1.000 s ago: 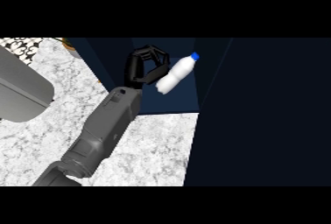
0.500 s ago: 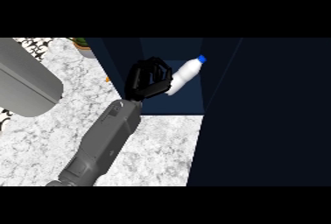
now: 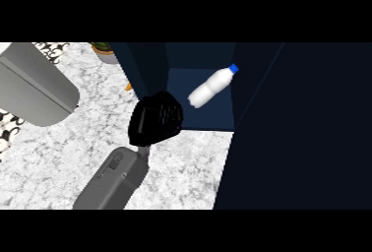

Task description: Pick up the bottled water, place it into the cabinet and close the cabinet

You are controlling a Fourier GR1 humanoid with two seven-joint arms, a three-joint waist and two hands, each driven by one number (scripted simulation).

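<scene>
The bottled water (image 3: 211, 88) lies inside the dark blue cabinet (image 3: 207, 115), tilted, its blue cap toward 1 o'clock and its base toward 7 o'clock. Nothing touches it. From the bottle, the nearest hand sits at about 8 o'clock: the left hand (image 3: 155, 119), just beside the cabinet's lower left edge and apart from the bottle. Its fingers are curled in and it holds nothing. The placing step looks done, so the coming move is likely the closing. What matters is the cabinet door (image 3: 149, 64), the large dark panel to the right of the opening; I cannot tell whether hand and panel touch. The grey shape (image 3: 33, 83) at 9 o'clock is a standing object, not an arm; the other hand is out of view.
</scene>
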